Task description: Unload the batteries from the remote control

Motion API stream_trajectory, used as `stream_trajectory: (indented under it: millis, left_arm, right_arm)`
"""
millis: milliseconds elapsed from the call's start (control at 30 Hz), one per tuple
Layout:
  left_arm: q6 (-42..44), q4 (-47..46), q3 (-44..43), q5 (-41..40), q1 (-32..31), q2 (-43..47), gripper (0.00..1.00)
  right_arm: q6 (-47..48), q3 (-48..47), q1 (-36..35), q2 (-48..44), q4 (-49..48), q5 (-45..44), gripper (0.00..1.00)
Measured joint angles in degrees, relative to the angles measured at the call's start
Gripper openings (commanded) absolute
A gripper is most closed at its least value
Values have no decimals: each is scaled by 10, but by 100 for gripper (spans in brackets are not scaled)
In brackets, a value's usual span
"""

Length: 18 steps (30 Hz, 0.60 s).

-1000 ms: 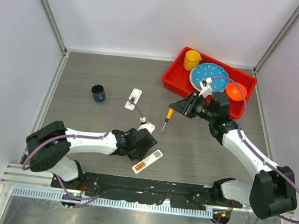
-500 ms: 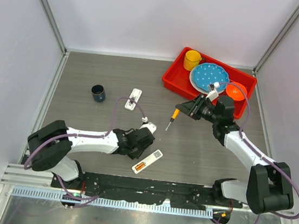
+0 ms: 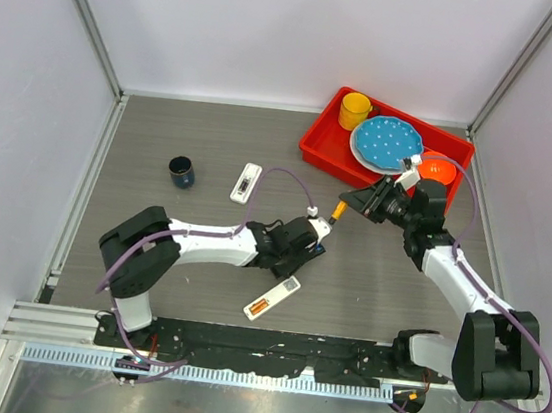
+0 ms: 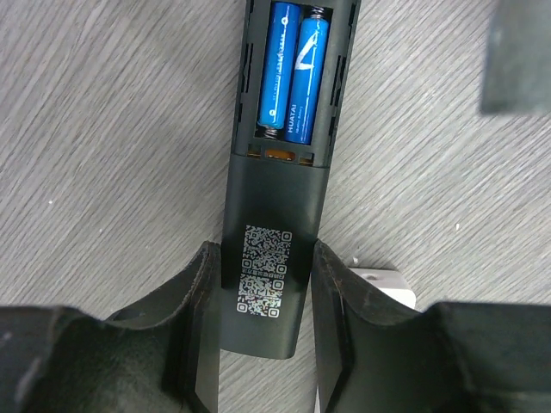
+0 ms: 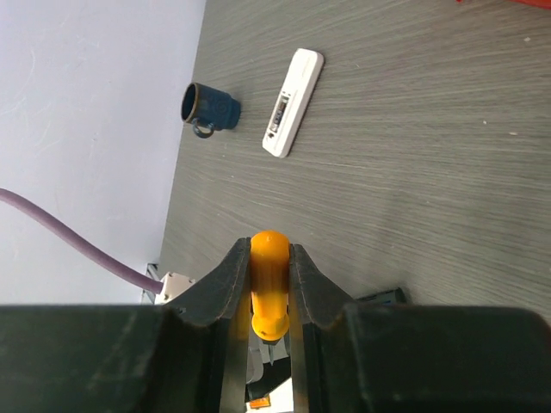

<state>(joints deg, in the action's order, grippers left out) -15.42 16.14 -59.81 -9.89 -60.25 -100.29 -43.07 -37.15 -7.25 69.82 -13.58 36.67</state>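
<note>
Left wrist view: left gripper clamped on label end of black remote, steadying it. Two blue batteries sit exposed, side by side, at far end. Right gripper pinches orange screwdriver by handle, likely for prying cells out.

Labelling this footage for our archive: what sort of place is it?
Probably a robot test cell: plain white walls box in a grey wood-grain table, with staged crockery in a red plastic tray.
</note>
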Motion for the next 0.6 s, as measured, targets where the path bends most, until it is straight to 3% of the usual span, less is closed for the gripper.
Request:
stream_trajectory:
  millis: [167,200,300,600]
  left_arm:
    - [26,0,-8,8,0,-14,47]
    - [28,0,-7,8,0,-14,58]
    - [28,-10,4,11,0,-13,76]
    - [10,-22,76,41,16,56,78]
  right_arm:
    - [21,12,6,-5,20,-9,1]
    - [24,15,7,-5,23,-10,1]
    - [31,20,9,-5,29,-15,1]
    - [50,21,10,-4,32,-26,1]
